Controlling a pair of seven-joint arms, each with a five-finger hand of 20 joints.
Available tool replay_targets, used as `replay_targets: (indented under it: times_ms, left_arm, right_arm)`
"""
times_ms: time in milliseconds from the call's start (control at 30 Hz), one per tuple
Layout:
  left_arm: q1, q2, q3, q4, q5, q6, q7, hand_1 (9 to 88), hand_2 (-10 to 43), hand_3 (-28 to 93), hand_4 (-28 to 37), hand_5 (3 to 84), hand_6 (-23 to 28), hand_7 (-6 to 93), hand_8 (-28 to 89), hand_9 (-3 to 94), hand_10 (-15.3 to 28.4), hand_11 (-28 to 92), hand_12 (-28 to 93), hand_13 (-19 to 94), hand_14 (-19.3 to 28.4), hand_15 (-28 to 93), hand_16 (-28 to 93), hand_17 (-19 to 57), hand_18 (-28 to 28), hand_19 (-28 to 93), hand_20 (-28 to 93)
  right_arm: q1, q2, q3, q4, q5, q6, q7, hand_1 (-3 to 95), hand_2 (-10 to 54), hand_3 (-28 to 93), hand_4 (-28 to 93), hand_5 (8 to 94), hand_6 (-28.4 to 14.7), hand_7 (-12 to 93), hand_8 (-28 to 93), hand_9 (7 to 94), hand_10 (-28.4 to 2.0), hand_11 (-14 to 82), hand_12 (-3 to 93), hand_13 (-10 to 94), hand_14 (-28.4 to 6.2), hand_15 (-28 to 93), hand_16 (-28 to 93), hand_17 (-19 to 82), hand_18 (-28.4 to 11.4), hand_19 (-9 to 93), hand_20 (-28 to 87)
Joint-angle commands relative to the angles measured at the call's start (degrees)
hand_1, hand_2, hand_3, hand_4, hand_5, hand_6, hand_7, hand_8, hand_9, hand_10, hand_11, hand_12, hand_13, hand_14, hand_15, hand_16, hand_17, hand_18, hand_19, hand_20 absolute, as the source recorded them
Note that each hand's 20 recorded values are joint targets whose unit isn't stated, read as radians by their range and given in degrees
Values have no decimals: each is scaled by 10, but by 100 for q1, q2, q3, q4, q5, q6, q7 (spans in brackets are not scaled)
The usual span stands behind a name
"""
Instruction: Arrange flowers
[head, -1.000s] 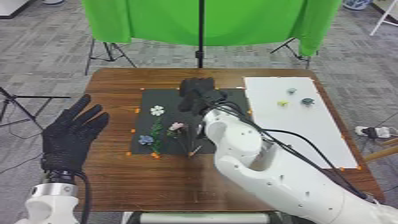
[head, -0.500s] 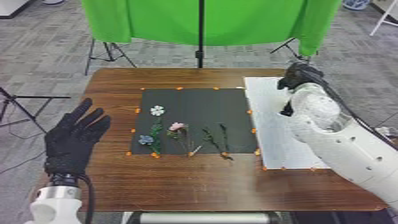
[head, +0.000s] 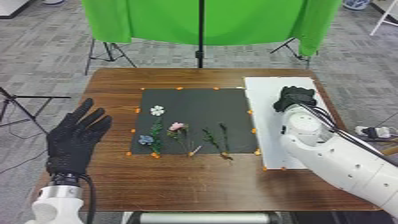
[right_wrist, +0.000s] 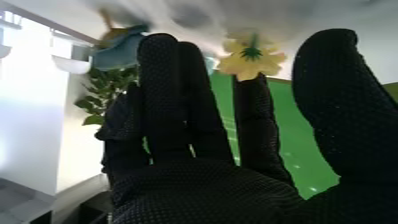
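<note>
In the head view my right hand (head: 295, 97) is over the white sheet (head: 266, 112). Up close in the right wrist view, that hand (right_wrist: 200, 185) is open, fingers nearly straight and thumb apart. A yellow flower head (right_wrist: 251, 59) lies by one fingertip, and a blue-grey flower (right_wrist: 121, 50) is beside other fingers. On the dark mat (head: 191, 102) lie a white flower (head: 157, 110), a blue flower (head: 146, 140), a pink flower (head: 176, 126) and two green stems (head: 210, 137). My left hand (head: 71, 145) is open at the table's left side.
Orange markers (head: 253, 131) line the mat and sheet on the brown table (head: 195, 182). Beyond the far edge, a green cloth (head: 231, 22) hangs behind a black stand (head: 201, 55).
My right hand has swung from over the dark mat to the white sheet, then come slightly nearer over it, uncovering the two green stems and hiding the sheet's small flowers. The left hand barely moved.
</note>
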Motion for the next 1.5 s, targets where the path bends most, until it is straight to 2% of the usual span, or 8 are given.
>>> replay_targets:
  times_ms: [33,100,233,500,800,1267,1400,1500]
  left_arm:
    - [38,-140,-64,25,36,-22,-185,239,62,805,-241,387,105,130,-93,357,211,271,109,273,284,546,-100,-84,260,572,154]
    - [42,-123,-75,22,52,-37,-166,239,62,806,-241,387,105,130,-93,357,212,271,108,273,284,545,-100,-84,260,572,154]
    - [96,-113,-107,-3,44,-17,-124,239,63,805,-241,388,106,129,-93,357,212,271,109,273,284,545,-100,-84,260,571,154]
    - [132,-165,-185,-31,109,-54,-242,238,63,805,-240,389,106,128,-92,358,211,270,109,274,284,545,-100,-84,260,572,155]
    - [73,-137,-144,-22,132,-103,-240,239,63,804,-239,389,106,129,-92,358,212,270,109,273,284,545,-100,-84,260,572,155]
    - [117,-190,-196,-20,174,-78,-379,240,63,804,-240,390,107,127,-91,359,212,269,109,274,284,544,-100,-84,260,571,154]
    - [126,-170,-206,-21,165,-102,-358,240,63,804,-240,392,107,128,-91,359,212,270,109,273,284,544,-100,-84,259,572,154]
    - [127,-179,-208,-24,166,-113,-374,239,63,804,-240,393,108,128,-91,359,212,270,109,273,284,544,-100,-84,260,572,154]
  right_arm:
    - [256,-113,-630,368,-607,556,326,426,-95,769,-282,701,58,165,-94,749,-110,218,171,601,-104,671,103,201,-232,865,545]
    - [190,-89,-591,358,-552,583,331,528,-95,669,-283,859,52,147,-9,914,-59,229,246,724,-67,651,151,263,-220,907,508]
    - [161,-29,-613,316,-728,1061,319,610,-95,585,-283,906,41,137,0,937,-49,242,247,802,-39,571,208,319,-214,927,486]
    - [414,-154,-761,-564,-964,1910,-345,602,-95,614,-283,914,31,144,3,937,-56,263,237,814,-42,567,231,338,-214,932,504]
    - [-595,-1153,-14,-1347,-1464,759,-2041,535,-95,707,-283,898,27,138,16,937,-59,227,270,752,-56,627,225,288,-204,926,509]
    - [-1187,-1365,48,-1466,-1880,-85,-2260,505,-95,723,-283,851,50,144,0,910,-58,198,314,680,-72,677,193,241,-210,902,530]
    - [-1253,-1360,145,-1545,-2032,-251,-2295,468,-95,722,-283,784,43,146,-19,860,-69,222,295,650,-85,706,162,223,-215,893,549]
    - [-1315,-1375,264,-1625,-2022,-307,-2315,409,-95,770,-283,707,40,161,-120,809,-82,288,246,624,-92,727,145,208,-219,884,566]
